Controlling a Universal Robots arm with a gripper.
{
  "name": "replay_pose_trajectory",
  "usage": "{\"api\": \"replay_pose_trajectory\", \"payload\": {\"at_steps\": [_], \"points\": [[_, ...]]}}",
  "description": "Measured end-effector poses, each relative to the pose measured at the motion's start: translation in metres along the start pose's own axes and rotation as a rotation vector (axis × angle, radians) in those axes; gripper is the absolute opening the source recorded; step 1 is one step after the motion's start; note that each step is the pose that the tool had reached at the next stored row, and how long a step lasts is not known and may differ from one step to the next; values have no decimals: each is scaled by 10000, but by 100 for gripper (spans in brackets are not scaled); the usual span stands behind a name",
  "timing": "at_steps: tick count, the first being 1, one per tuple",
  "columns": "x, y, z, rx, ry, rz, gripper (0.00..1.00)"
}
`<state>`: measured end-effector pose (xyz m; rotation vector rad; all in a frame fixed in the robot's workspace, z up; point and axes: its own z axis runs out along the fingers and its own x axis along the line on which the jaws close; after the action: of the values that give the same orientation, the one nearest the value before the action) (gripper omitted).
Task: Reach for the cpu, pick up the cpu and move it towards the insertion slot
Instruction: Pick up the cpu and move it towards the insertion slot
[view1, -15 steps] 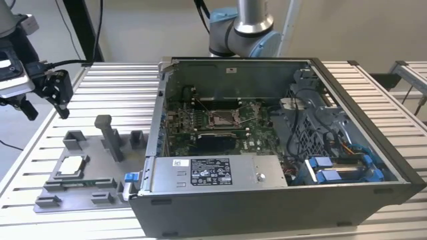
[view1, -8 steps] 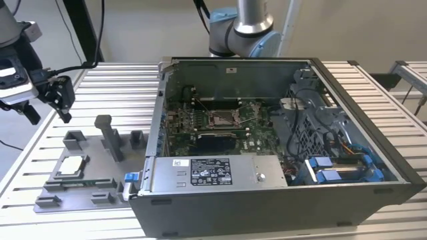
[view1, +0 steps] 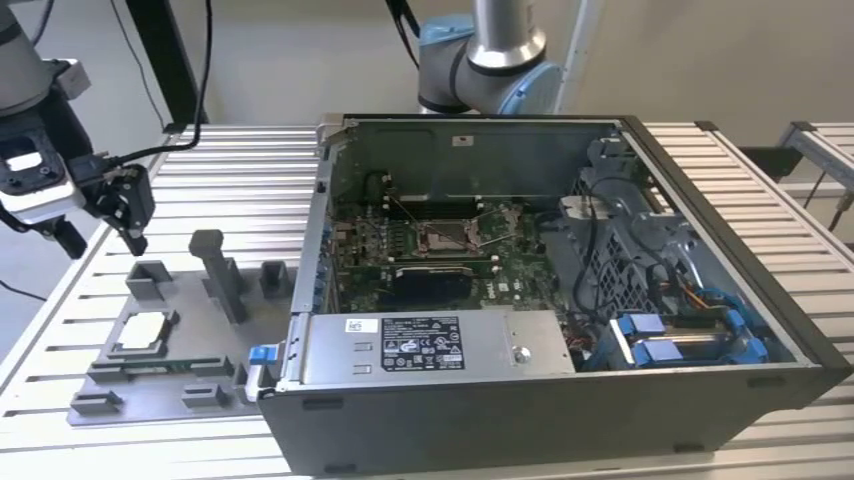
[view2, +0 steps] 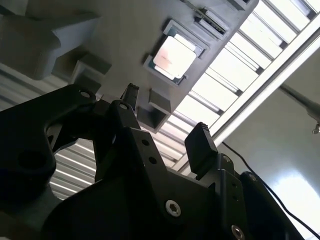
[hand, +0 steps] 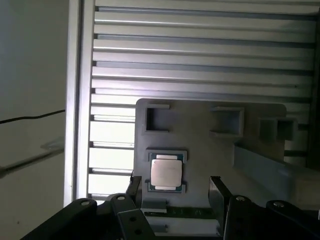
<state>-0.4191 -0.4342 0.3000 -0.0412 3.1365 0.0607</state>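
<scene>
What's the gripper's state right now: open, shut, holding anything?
Gripper: open, holding nothing. The cpu lies in the grey tray, apart from the gripper.

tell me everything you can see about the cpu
The cpu is a small thin square chip with a silvery-white metal face and a thin green rim. It lies flat, face up, in a square recess of the grey tray on the slatted table. Only the tray touches it; the open hand hovers above it, apart.
</scene>
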Motion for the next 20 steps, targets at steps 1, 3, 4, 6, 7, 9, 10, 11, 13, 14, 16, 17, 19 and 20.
{"api": "replay_pose_trajectory", "payload": {"at_steps": [1,3,4,6,7,9,10,11,13,14,16,17,19,20], "points": [[0,-1,18,0,0,0,100],[1,-2,50,0,0,0,100],[2,-2,64,0,0,1,100],[3,-3,94,2,-1,0,100],[4,-4,107,4,0,0,100],[4,-5,134,8,3,0,100],[5,-6,149,8,3,0,100],[5,-6,164,8,2,1,100],[6,-7,193,8,2,1,100],[7,-8,208,8,1,0,100],[8,-9,239,7,1,0,100],[8,-10,255,8,2,0,100],[9,-11,285,8,2,0,100],[10,-11,294,8,2,0,100]]}}
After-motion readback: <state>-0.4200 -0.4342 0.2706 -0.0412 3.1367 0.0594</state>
